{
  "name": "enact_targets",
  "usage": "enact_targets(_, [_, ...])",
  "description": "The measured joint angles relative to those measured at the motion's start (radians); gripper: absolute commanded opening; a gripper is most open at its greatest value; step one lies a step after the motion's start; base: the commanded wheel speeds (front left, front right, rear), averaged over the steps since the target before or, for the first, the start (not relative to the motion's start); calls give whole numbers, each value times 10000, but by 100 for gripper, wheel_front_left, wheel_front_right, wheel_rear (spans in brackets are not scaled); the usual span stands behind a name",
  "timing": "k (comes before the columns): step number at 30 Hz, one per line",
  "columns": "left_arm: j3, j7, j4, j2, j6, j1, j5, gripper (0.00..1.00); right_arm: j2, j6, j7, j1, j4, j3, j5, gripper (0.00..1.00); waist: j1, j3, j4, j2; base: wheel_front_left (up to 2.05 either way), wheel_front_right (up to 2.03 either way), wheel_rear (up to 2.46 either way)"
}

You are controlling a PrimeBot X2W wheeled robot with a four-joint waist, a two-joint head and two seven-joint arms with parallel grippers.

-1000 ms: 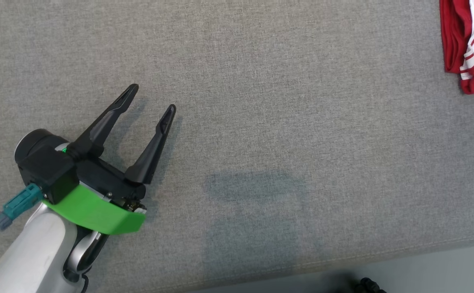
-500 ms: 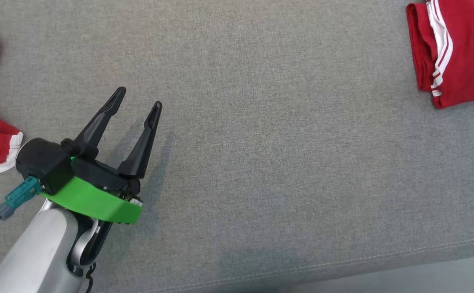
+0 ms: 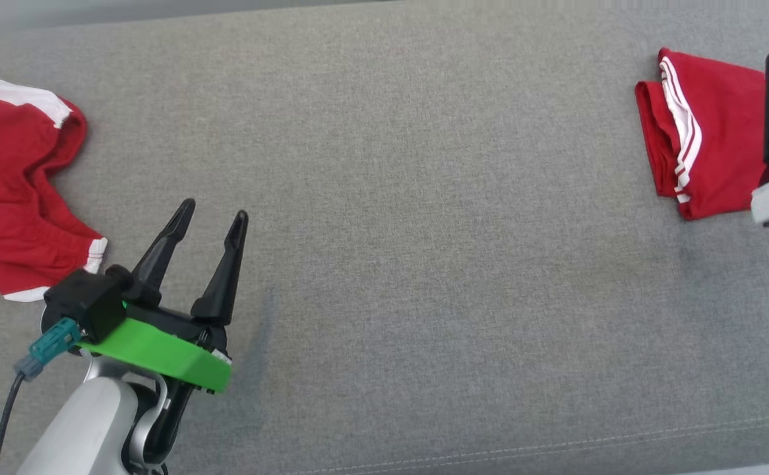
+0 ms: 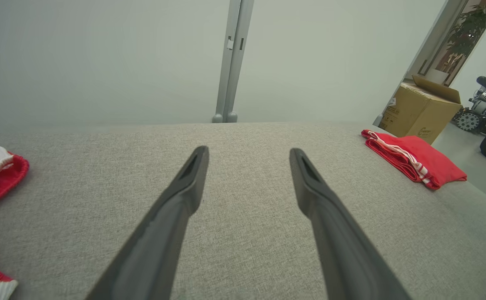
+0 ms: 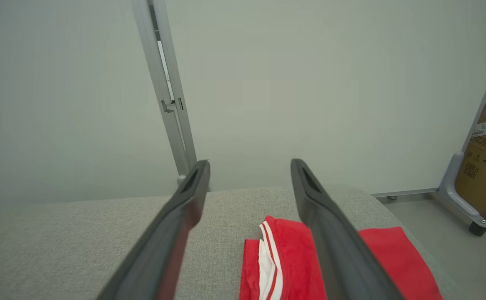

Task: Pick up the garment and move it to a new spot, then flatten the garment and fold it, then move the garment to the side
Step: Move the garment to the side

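The crumpled red garment [image 3: 15, 191] lay at the left end of the grey table [image 3: 424, 231]. It was just beside the left gripper [image 3: 213, 212] but not touching it. A folded red garment [image 3: 714, 145] sat far off at the right end, and the right gripper [image 5: 248, 163] hung over it. Both grippers had their jaws spread wide and held nothing.

The crumpled one looked like the next to pick up. The left gripper pointed away from it, so a reach might miss or catch only a thin edge. Then the soft cloth could slip out. If the right gripper dipped, it could snag the folded one and spoil the fold.

A second before, the head view showed only a tiny bit of the crumpled garment and less of the folded one. The head camera had turned, so more of both showed. The left jaws were just as wide as before.
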State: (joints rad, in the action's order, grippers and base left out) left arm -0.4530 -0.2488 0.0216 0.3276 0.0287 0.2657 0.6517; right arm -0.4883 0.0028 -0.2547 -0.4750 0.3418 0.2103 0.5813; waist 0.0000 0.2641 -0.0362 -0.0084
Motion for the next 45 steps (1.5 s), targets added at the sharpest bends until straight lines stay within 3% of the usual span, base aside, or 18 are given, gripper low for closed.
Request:
enact_targets(16, [556, 0, 663, -42, -757, -1470, 174, 100, 1120, -33, 0, 3152, -1122, 171, 12, 100, 0, -2018, 877, 0, 0, 0, 0])
enact_targets(23, [792, 0, 614, -65, -1007, -1955, 174, 100, 1478, -270, 0, 3963, -1766, 320, -328, 100, -1, -2621, 1185, 0, 0, 0, 0])
enact_targets(31, [1001, -2, 445, -59, -1099, -2349, 171, 100, 1745, -644, 0, 4530, -2359, 270, -665, 100, -1, -2809, 1268, 0, 0, 0, 0])
enact_targets(45, [1260, -2, 44, -127, -1185, -2652, 123, 100, 1760, -851, 0, 5124, -3108, 69, -1168, 100, 0, -2791, 1255, 0, 0, 0, 0])
